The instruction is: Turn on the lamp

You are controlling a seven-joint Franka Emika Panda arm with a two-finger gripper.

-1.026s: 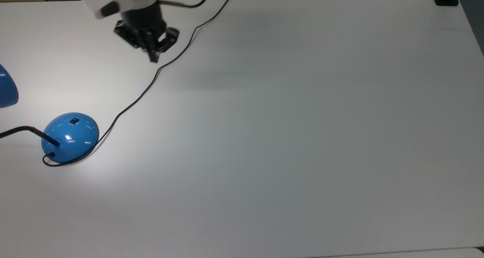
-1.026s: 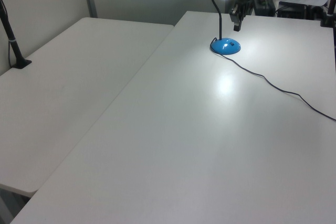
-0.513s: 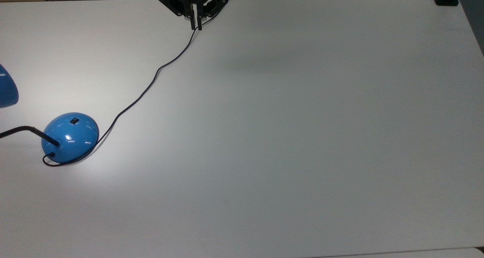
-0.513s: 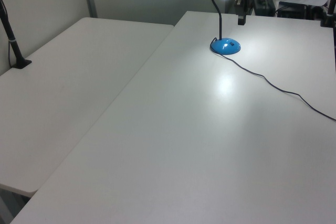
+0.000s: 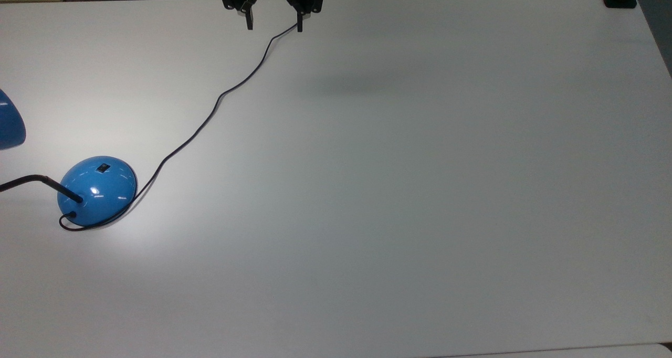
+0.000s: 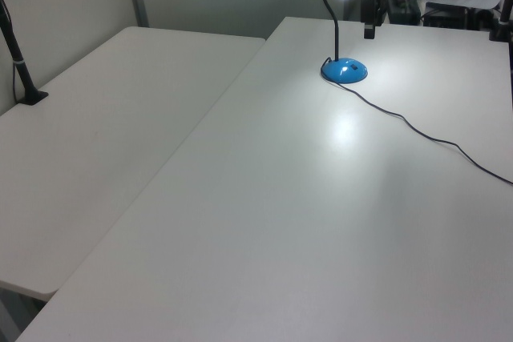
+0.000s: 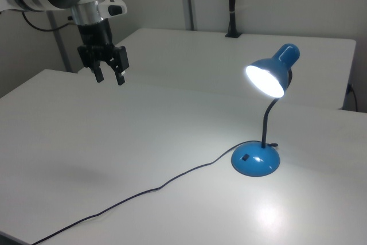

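We see the lamp (image 7: pixel 264 113) lit, its blue base near the right view's right on the white table (image 7: pixel 143 142), cord (image 5: pixel 210 114) trailing away. Farther back, our gripper (image 7: pixel 109 76) hangs well above the table, fingers (image 5: pixel 249 21) spread wide, holding nothing.

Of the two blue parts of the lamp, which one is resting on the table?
The dome-shaped base rests on the table, with a small black switch on it. The shade is held up on the thin bent arm, glowing.
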